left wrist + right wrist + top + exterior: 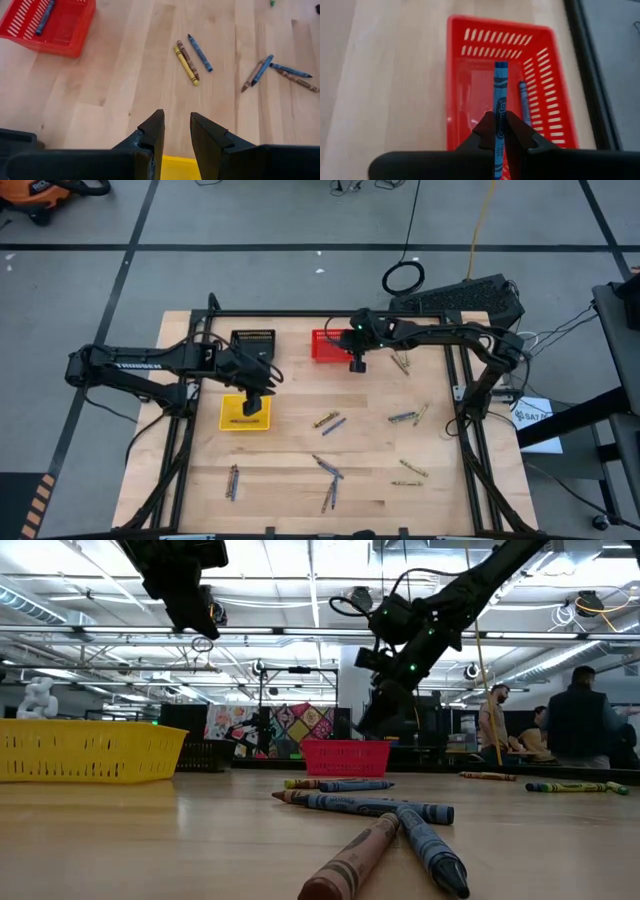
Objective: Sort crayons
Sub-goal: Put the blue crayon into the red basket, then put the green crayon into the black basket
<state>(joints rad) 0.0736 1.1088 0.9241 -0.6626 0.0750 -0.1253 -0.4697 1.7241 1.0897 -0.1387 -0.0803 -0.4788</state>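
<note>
Brown crayon (350, 865) lying nearest low camera, touching crossed blue crayons (400, 812) on wooden table (370, 455). Right gripper (501, 131) hovering over red basket (547, 75), fingers pinching upright blue crayon (500, 100); second blue crayon (523, 102) lying inside basket. Left gripper (176, 131) hanging above yellow basket (245, 412), jaws parted narrowly, holding nothing. Black basket (252, 340) sitting just behind. Loose crayons (328, 422) lying scattered over middle, right and near part of table. People (580, 725) standing in room behind.
</note>
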